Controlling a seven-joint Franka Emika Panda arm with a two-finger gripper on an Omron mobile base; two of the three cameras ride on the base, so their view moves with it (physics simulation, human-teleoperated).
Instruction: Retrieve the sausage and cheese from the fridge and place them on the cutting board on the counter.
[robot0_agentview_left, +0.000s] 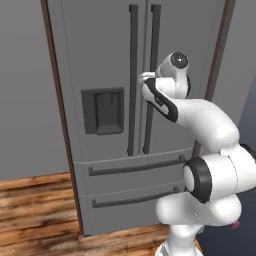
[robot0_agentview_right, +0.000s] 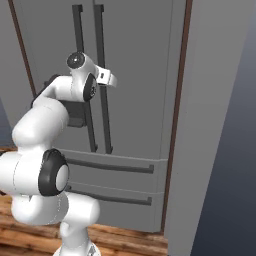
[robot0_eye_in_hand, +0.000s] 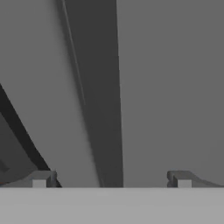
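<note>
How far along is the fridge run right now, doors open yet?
Nothing looks done yet: the fridge has both doors shut, so the sausage and cheese cannot be seen. In hand: the hand is open, up close to a dark vertical door handle with the handle between its fingertips, not yet closed on it. Left: grip, pull the door open, fetch both items, carry them to the cutting board.

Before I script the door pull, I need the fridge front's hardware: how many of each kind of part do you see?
Long vertical door handles: 2
Horizontal drawer handles: 2
Dispenser panel: 1
Total: 5
</note>
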